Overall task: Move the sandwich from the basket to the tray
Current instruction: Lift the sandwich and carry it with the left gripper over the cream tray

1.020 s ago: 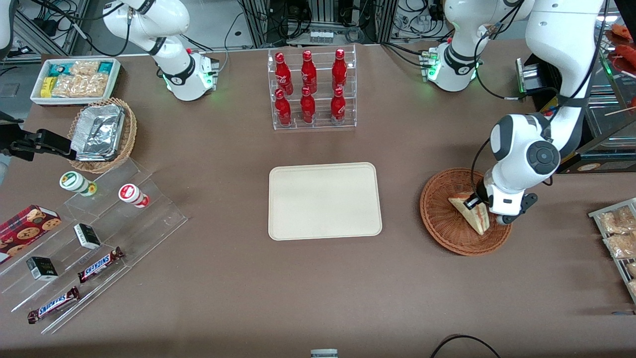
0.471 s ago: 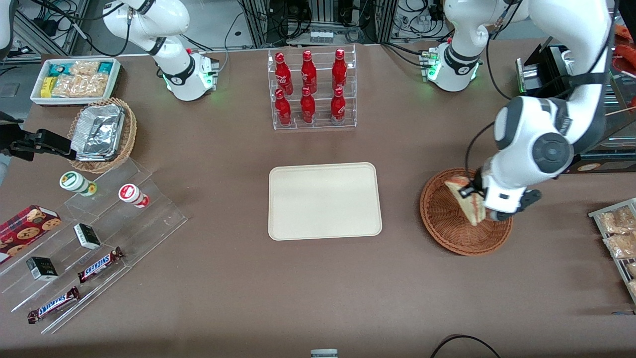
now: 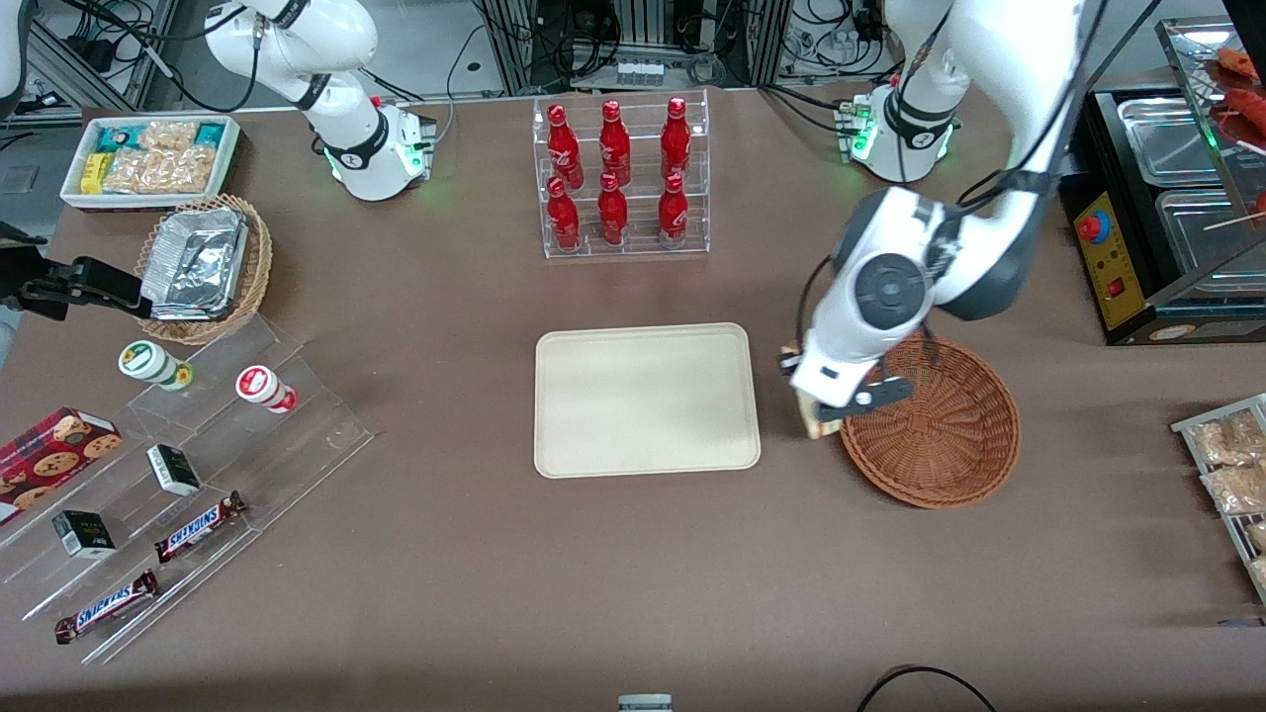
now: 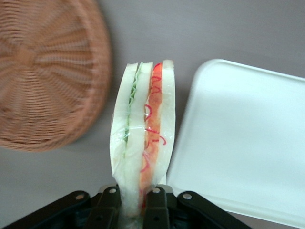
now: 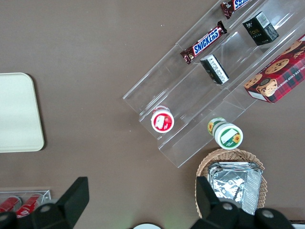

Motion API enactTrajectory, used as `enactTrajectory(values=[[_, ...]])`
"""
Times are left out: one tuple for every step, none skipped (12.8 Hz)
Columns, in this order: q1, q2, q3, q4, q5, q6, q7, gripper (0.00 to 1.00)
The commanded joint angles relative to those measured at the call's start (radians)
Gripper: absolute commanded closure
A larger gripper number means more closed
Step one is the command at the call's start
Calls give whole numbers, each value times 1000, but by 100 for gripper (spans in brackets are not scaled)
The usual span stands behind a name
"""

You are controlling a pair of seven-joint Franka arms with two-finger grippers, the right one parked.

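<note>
The sandwich (image 4: 145,124), a wedge of pale bread with green and red-orange filling, hangs in the air with my gripper (image 4: 132,202) shut on its narrow end. In the front view the gripper (image 3: 806,396) is above the strip of table between the basket (image 3: 940,435) and the tray (image 3: 648,400), at the basket's rim; only a corner of the sandwich (image 3: 817,427) shows under the wrist. The reddish-brown wicker basket (image 4: 43,71) holds nothing. Nothing lies on the cream tray (image 4: 243,138), whose corner is close beside the sandwich.
A clear rack of red bottles (image 3: 621,178) stands farther from the front camera than the tray. Toward the parked arm's end are a tan basket of foil containers (image 3: 203,267), a white bin of snacks (image 3: 148,158) and acrylic steps (image 3: 198,465). Packets (image 3: 1226,465) lie at the working arm's end.
The gripper has lifted the sandwich out of the basket and carried it sideways to the basket's rim nearest the tray. The basket now holds nothing.
</note>
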Motion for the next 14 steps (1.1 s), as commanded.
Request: enactTrajectory(values=[[-101,143,13,165,-25,3,-70,100],[-137,182,15,204,-17,17,-127,100],[-184,225,18,237,-14,31,-182,100],[-218,255,22,273,-5,43,-218,100],[-236,281,21,296,21,48,-265,100],[-259,304,21,316,41,63,-305,100],[-291,330,21,339,46,87,-339,100],[-316,359,24,354,55,104,-370,100],[-325,373,24,360,78,109,-388,100],[-326,381,23,367,93,111,-405,100],[-327,388,23,374,93,112,-410,100],[-327,396,23,380,93,114,-410,100],[-327,399,23,380,93,118,-411,100],[-327,407,23,380,93,136,-411,100]])
